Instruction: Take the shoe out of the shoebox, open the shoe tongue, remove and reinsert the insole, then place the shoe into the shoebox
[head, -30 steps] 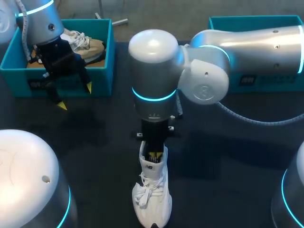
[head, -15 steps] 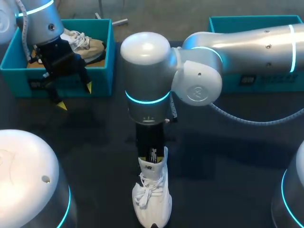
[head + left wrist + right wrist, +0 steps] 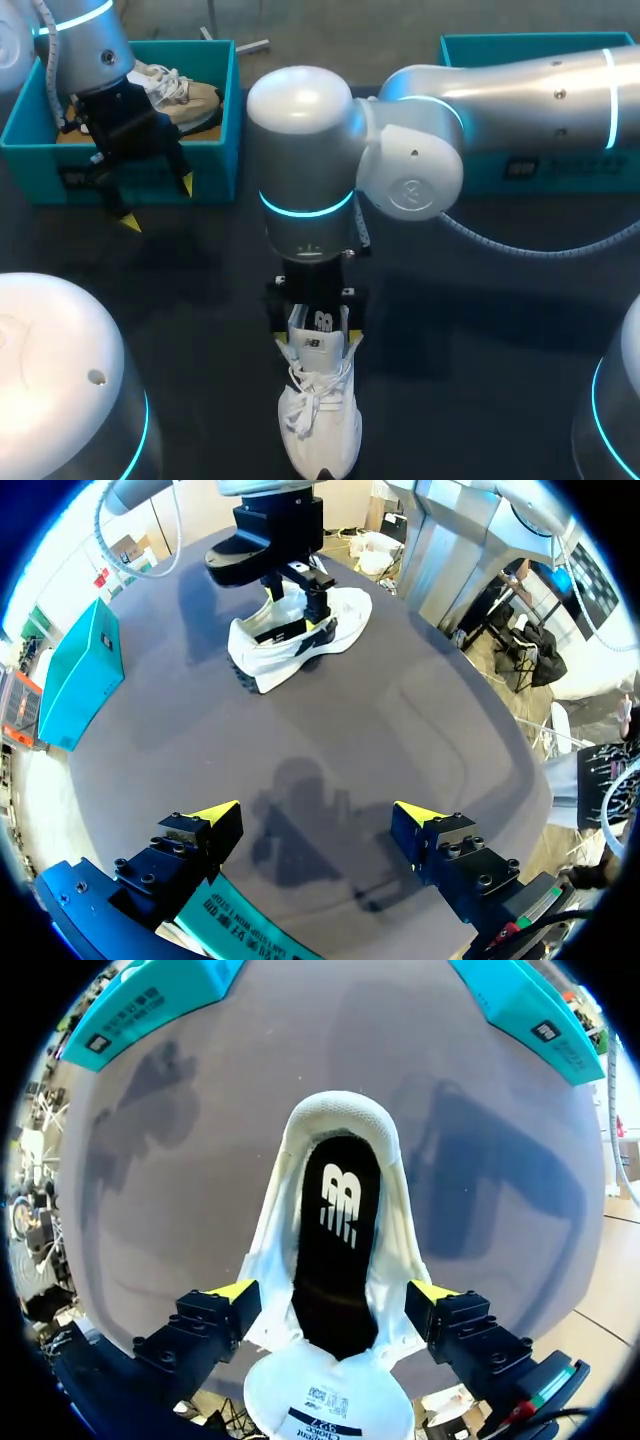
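Observation:
A white shoe (image 3: 320,405) stands on the dark table near its front edge, with a black insole (image 3: 335,1225) lying inside it. Its white tongue (image 3: 330,1405) stands upright under my right gripper (image 3: 318,340). That gripper hangs over the shoe's opening, open, with its yellow fingertips (image 3: 232,1290) on either side of the collar and nothing between them but the shoe's mouth. My left gripper (image 3: 155,203) hangs open and empty in front of the left teal shoebox (image 3: 222,120). From the left wrist, the shoe (image 3: 300,640) lies far ahead of the left gripper (image 3: 317,815).
The left shoebox holds a second, beige and white shoe (image 3: 180,90). Another teal shoebox (image 3: 520,45) stands at the back right, behind my right arm. My right arm crosses the table's middle from the right.
My right gripper has gone from shut inside the shoe's opening to wide open astride it, and its wrist has shifted slightly left. The left arm has not moved.

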Action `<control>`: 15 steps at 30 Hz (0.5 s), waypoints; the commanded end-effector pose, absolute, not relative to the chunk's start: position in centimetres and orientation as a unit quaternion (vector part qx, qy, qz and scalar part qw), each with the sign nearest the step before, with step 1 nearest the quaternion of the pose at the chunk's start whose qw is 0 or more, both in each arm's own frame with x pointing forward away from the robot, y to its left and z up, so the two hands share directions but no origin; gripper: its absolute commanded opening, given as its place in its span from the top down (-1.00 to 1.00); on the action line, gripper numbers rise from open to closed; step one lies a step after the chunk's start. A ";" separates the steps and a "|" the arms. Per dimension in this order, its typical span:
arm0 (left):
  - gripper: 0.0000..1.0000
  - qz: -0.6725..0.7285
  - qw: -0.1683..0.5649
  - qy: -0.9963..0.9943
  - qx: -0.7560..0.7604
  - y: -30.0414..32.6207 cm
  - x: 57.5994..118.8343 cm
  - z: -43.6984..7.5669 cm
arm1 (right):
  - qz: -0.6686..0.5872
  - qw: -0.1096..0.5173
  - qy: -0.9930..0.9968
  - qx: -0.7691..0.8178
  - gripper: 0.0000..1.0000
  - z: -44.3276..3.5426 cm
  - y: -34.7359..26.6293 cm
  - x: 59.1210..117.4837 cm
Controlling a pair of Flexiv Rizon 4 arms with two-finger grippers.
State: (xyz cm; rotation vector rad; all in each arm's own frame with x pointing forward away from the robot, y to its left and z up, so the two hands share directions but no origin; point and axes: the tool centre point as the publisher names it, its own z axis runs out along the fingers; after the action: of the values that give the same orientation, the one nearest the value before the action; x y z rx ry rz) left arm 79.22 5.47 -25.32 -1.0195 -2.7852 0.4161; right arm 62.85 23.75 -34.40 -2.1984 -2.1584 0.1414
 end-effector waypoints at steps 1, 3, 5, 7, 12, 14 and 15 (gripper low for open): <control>-1.00 0.137 0.073 -0.928 -0.339 5.5 79.2 -25.3 | 0.047 0.012 -0.544 -0.838 -1.00 -34.4 24.3 61.8; -1.00 0.137 0.073 -0.928 -0.339 5.5 79.2 -25.3 | 0.046 0.009 -0.542 -0.839 -1.00 -34.1 24.4 61.6; -1.00 0.137 0.073 -0.928 -0.339 5.5 79.2 -25.3 | 0.046 0.010 -0.537 -0.842 -1.00 -34.0 24.5 61.2; -1.00 0.137 0.073 -0.928 -0.339 5.5 79.2 -25.3 | 0.045 0.013 -0.532 -0.845 -1.00 -34.2 24.6 60.7; -1.00 0.137 0.073 -0.928 -0.339 5.5 79.2 -25.3 | 0.047 0.013 -0.528 -0.848 -1.00 -33.8 24.9 60.2; -1.00 0.137 0.073 -0.928 -0.339 5.5 79.2 -25.3 | 0.047 0.008 -0.528 -0.848 -1.00 -33.4 25.0 60.2; -1.00 0.137 0.073 -0.928 -0.339 5.5 79.2 -25.3 | 0.048 0.005 -0.528 -0.848 -1.00 -33.2 25.0 60.3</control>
State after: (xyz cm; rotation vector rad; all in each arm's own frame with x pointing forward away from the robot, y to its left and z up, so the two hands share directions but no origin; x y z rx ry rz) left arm 79.22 5.47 -25.32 -1.0195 -2.7852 0.4161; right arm 60.88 24.27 -33.78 -2.1440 -2.2055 0.1309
